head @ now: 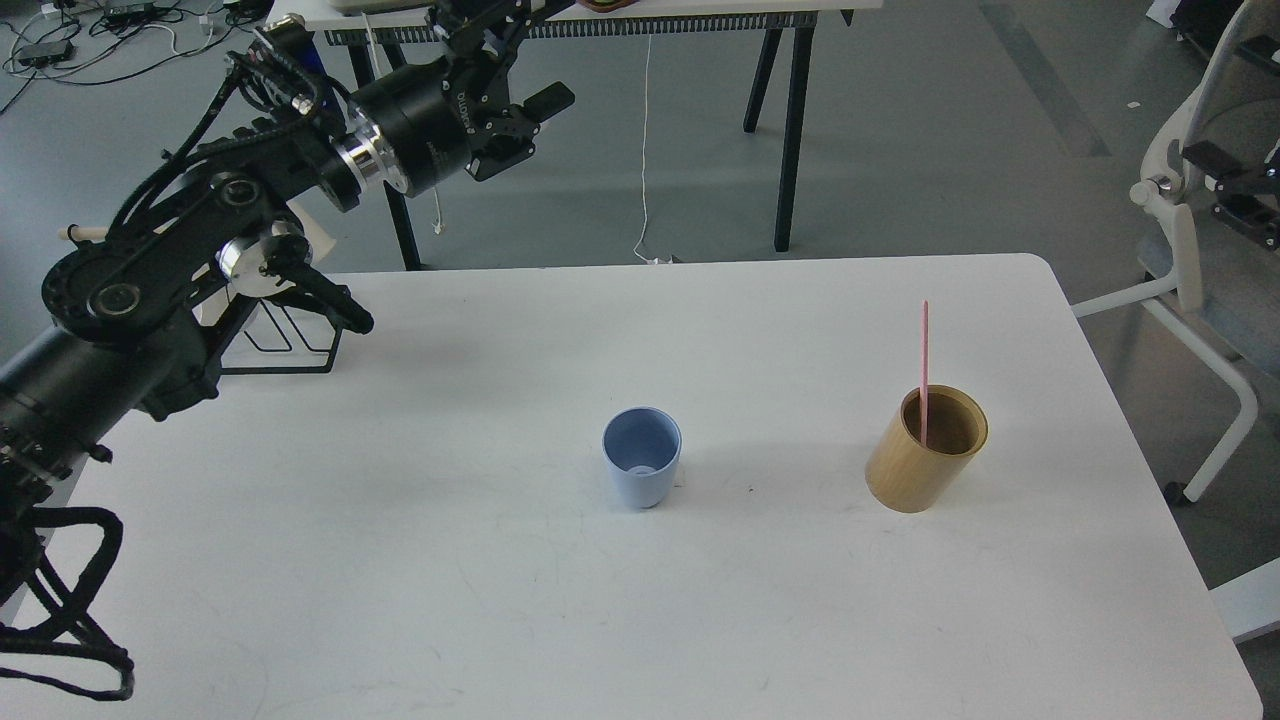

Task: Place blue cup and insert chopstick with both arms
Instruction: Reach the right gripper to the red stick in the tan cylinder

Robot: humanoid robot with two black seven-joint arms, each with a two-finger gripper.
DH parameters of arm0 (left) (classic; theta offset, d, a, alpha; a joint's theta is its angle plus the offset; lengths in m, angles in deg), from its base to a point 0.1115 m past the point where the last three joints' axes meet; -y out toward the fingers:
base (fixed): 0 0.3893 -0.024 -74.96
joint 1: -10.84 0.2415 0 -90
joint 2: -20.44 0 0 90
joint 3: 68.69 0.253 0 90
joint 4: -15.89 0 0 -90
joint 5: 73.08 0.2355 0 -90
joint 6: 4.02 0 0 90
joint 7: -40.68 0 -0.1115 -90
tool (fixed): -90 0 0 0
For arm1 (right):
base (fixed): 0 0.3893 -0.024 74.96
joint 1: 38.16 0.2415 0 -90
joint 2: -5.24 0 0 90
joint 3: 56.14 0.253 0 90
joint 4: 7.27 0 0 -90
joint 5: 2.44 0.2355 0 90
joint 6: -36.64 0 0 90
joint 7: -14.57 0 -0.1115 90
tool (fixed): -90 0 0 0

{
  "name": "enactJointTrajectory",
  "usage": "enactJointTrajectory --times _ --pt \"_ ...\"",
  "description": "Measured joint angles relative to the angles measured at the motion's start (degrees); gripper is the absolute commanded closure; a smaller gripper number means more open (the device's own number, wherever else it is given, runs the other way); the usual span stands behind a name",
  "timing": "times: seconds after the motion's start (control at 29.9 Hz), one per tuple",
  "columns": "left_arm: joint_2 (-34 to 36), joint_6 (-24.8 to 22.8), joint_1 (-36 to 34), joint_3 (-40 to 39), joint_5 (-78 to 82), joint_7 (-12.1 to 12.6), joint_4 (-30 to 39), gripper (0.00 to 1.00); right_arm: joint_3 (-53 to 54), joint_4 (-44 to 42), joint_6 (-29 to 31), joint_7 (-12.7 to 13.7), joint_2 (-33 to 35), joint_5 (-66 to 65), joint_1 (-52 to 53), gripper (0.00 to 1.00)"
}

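The blue cup (642, 470) stands upright and empty on the white table (500, 600), near its middle. The pink chopstick (925, 365) stands upright in a tan wooden cylinder (925, 455) to the right of the cup. My left gripper (524, 128) is raised high at the back left, far from the cup, with its fingers apart and nothing between them. My right gripper (1222, 187) shows at the right edge, off the table and in front of the chair. Its two fingers point left and stand apart, empty.
A black wire rack (290, 335) stands at the table's back left, mostly hidden behind my left arm. A grey office chair (1200, 250) stands off the table's right side. A second table's black legs (790, 130) stand behind.
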Motion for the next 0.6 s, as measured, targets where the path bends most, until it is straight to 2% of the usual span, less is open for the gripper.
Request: enactJointTrajectory --times 0.17,0.33,0.6 --pt "-0.1 -2.3 1.1 -3.0 -15.1 0.0 -4.8 0.0 -3.5 9.1 -10.0 0.1 1.4 -12.6 0.0 0.02" --pt "1.5 -2.8 5.5 -7.1 -32.4 0.0 -8.7 0.0 -6.7 15.5 -18.2 0.1 2.0 -23.5 -0.1 0.04" --pt "3.6 -2.8 6.9 -8.5 -45.7 0.3 -25.3 0.0 -8.5 20.2 -22.5 0.0 1.1 -45.2 -0.2 0.08"
